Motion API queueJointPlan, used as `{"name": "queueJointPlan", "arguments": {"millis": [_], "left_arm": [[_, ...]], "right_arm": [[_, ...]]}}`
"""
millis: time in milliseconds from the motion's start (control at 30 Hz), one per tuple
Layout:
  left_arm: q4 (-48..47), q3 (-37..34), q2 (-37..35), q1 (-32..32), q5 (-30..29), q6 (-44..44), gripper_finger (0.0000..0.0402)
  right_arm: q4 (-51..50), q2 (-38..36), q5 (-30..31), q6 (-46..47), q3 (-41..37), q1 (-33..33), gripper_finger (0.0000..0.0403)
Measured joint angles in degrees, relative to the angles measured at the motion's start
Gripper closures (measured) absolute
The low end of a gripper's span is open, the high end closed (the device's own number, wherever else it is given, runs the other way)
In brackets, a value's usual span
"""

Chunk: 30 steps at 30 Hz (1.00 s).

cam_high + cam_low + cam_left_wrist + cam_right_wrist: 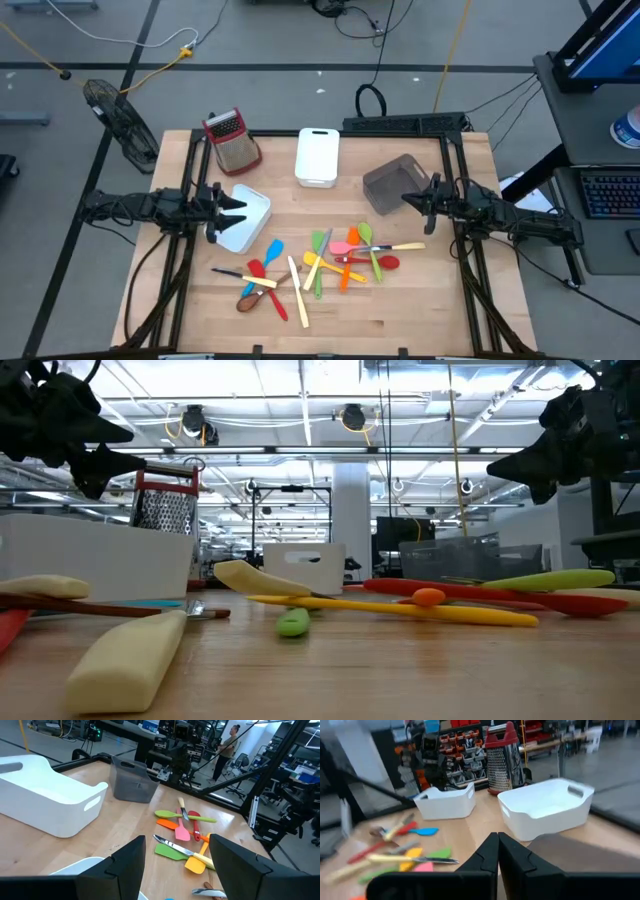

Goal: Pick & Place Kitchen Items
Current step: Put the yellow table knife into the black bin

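The left gripper (240,208) is held open and empty above a white bin (243,220) near the table's left edge. The right gripper (408,199) is shut on nothing beside the grey bin (388,185), with the utensils (345,258) scattered toward the front edge.

The wooden desk (420,310) carries scattered kitchen items (320,265) near the front, three bins behind, and a grater (232,140) far left.

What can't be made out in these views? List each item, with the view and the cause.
- Grey bin contents: high view, right gripper overlaps its edge.
- Left white bin interior: high view, left gripper hangs over it.
- Utensil pile: low view, overlapping pieces.
- Utensils' shapes: right wrist view, blurred.
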Motion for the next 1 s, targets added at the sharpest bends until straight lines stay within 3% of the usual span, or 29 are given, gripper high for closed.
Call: {"name": "queueJointPlan", "arguments": {"millis": [233, 500, 600, 867, 1000], "left_arm": [[0.3, 0.0, 0.0, 0.0, -6.6, 2.1, 0.0176], [2.4, 0.0, 0.0, 0.0, -7.1, -1.8, 0.0176], [3.7, 0.0, 0.0, 0.0, -7.1, -4.3, 0.0176], [3.0, 0.0, 0.0, 0.0, -7.4, -0.6, 0.0176], [3.0, 0.0, 0.0, 0.0, -7.5, -0.6, 0.0176]], "right_arm": [[0.0, 0.0, 0.3, 14.6, 0.0, 0.0, 0.0399], [0.0, 0.0, 0.3, 10.2, 0.0, 0.0, 0.0399], [0.0, 0.0, 0.3, 13.0, 0.0, 0.0, 0.0399], [0.0, 0.0, 0.3, 19.8, 0.0, 0.0, 0.0399], [0.0, 0.0, 0.3, 19.0, 0.0, 0.0, 0.0399]]}}
